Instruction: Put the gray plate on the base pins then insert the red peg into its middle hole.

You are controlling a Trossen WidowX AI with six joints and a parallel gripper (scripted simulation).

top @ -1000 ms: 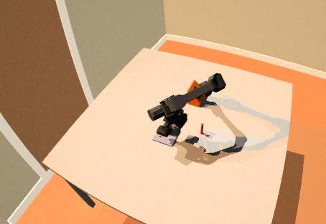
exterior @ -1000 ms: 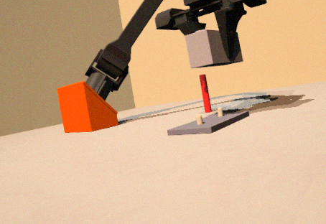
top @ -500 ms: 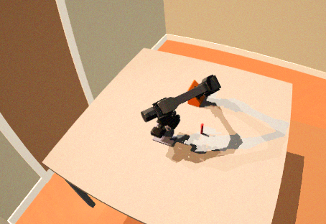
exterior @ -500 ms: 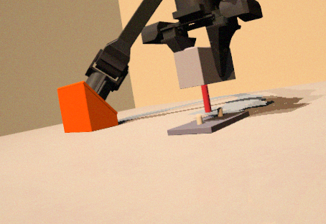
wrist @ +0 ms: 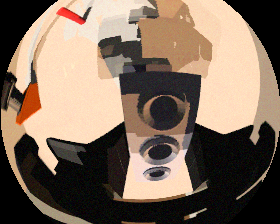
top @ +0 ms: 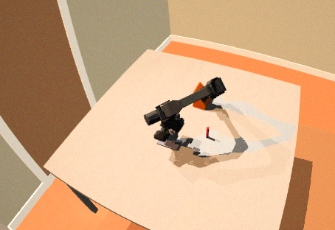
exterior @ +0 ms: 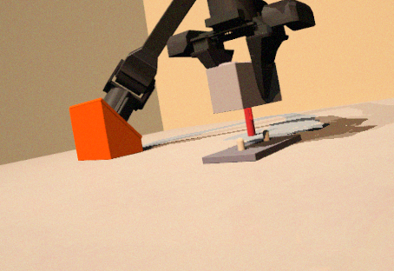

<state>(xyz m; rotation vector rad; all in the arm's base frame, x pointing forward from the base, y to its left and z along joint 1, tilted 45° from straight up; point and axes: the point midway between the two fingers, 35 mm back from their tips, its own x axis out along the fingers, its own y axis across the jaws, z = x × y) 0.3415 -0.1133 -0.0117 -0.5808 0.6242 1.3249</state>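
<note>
My gripper (exterior: 243,85) is shut on the gray plate (exterior: 236,87) and holds it above the flat gray base (exterior: 252,148). The base lies on the table and carries two short pale pins (exterior: 239,143), (exterior: 265,135). The plate hangs a small way above the pins and does not touch them. In the wrist view the plate (wrist: 161,137) sits between my fingers, and its holes show in a row. The red peg (exterior: 249,121) stands upright behind the base, its top hidden by the plate. It also shows in the overhead view (top: 207,132) and in the wrist view (wrist: 71,16).
The arm's orange mount (exterior: 101,129) stands on the table to the left of the base. The table edge runs along the left and front in the overhead view.
</note>
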